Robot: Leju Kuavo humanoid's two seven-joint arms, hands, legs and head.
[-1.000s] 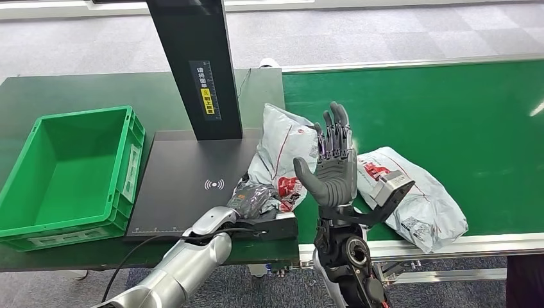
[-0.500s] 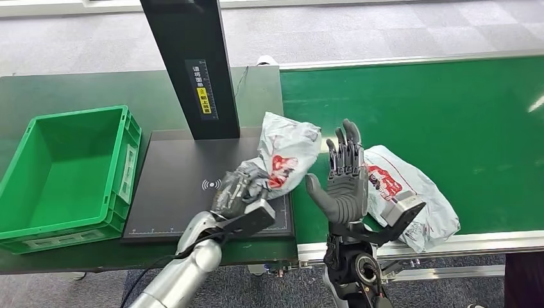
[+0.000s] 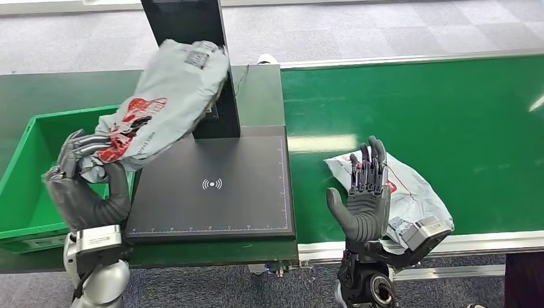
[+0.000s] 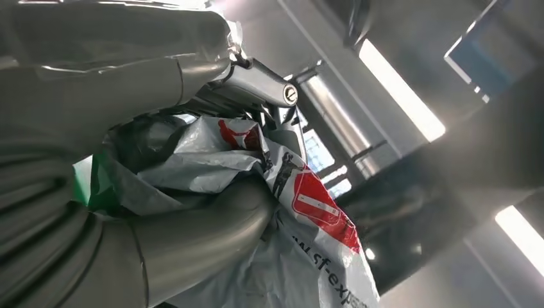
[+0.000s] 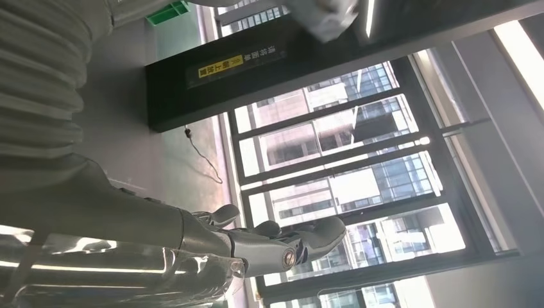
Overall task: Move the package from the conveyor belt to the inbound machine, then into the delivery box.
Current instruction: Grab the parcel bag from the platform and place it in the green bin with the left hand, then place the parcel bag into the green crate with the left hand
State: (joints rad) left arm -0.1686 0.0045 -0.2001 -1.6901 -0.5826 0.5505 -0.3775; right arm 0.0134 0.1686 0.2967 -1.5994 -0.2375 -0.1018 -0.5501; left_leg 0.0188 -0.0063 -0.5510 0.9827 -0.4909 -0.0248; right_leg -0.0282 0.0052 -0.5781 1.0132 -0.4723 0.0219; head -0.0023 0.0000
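Note:
My left hand (image 3: 86, 189) grips one end of a grey package with red print (image 3: 163, 96) and holds it up in the air, over the right wall of the green delivery box (image 3: 25, 212) and the left edge of the black inbound machine plate (image 3: 212, 192). In the left wrist view the thumb and fingers (image 4: 192, 237) close around the crumpled bag (image 4: 308, 212). My right hand (image 3: 365, 192) stands upright with fingers spread, holding nothing, in front of a second grey package (image 3: 417, 199) lying on the green conveyor belt (image 3: 436, 109).
The machine's black upright post (image 3: 192, 32) rises behind the lifted package. The dark green table (image 3: 64, 93) carries the box and the machine. The belt's metal rail (image 3: 475, 244) runs along its near edge. Grey carpet lies beyond.
My left hand has lifted the package off the machine plate and swung it left and up toward the green box. The right hand has dropped lower and a little to the right.

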